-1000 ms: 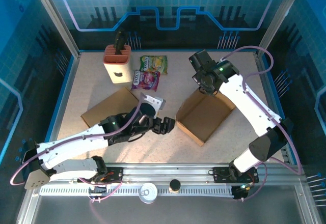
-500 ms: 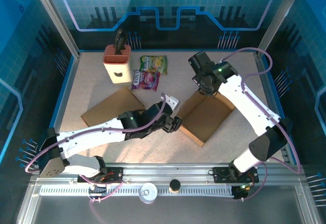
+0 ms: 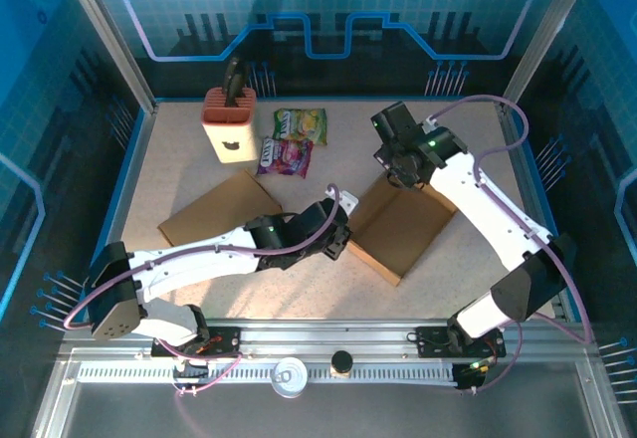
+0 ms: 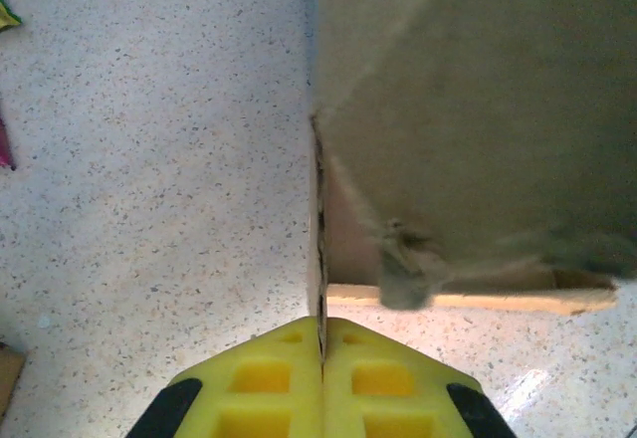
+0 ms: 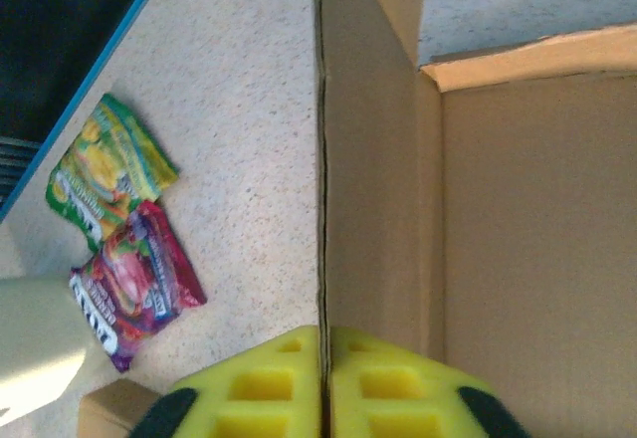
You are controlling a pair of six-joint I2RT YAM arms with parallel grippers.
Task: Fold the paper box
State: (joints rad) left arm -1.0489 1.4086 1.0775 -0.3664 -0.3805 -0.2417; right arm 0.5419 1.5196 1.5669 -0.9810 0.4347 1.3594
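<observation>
Left wrist: left gripper (image 4: 321,336) on box (image 4: 478,109) edge, bare table (image 4: 149,159) beside

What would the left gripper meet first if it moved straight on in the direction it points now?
The cardboard box itself: the left gripper is shut on the edge of its thin wall and would probably slide further onto that wall.

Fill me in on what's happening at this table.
Both arms are working on the paper box mid-table. The left gripper is clamped on a wall edge at its left side, and the right gripper pinches a wall at the far side. The box lies open, not yet folded up. Two snack packets sit untouched behind it.
</observation>
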